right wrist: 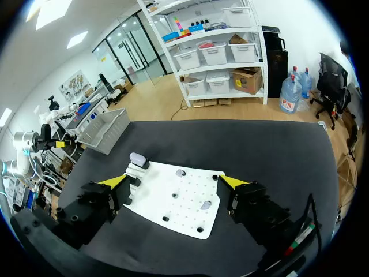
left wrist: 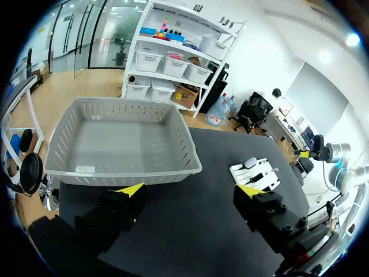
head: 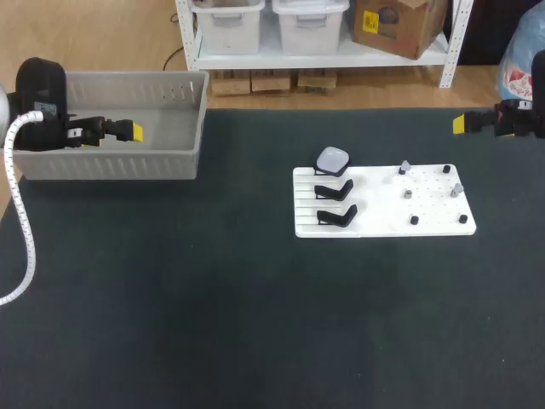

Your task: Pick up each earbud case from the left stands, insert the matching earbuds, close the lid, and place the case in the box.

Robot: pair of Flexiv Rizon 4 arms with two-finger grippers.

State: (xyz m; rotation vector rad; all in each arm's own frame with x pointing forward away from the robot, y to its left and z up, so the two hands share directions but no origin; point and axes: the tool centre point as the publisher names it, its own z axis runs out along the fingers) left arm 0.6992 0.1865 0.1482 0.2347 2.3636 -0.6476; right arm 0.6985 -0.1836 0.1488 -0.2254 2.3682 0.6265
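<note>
1. Left wrist view is showing the left tool [left wrist: 190, 190] with its two yellow-tipped fingers standing wide apart and gripping nothing.
2. That tool is hovering at the grey box [left wrist: 124, 167], whose near wall is lying just ahead of the fingers. In the head view it is hanging over the box, well apart from the white board [head: 383, 225] and off to the board's left.
3. The right tool [right wrist: 173, 182] is likewise standing wide open and holding nothing. The right wrist view is looking down between its fingers at the white board.
4. In the head view the right tool is hanging beyond the white board's far right corner, apart from it.
5. The earbud case [head: 333, 160], pale and rounded, is sitting on the farthest stand in the row along the white board's left edge.
6. Two black stands [head: 335, 189] are standing in that same row on the board, nearer the robot than the case.
7. Small grey and black pieces [head: 408, 193] are lying scattered over the white board's right half, apart from one another and too small to identify.
8. The white board is lying flat on the dark table [head: 213, 307], and the grey box is sitting at the table's far left, well apart from the board.
</note>
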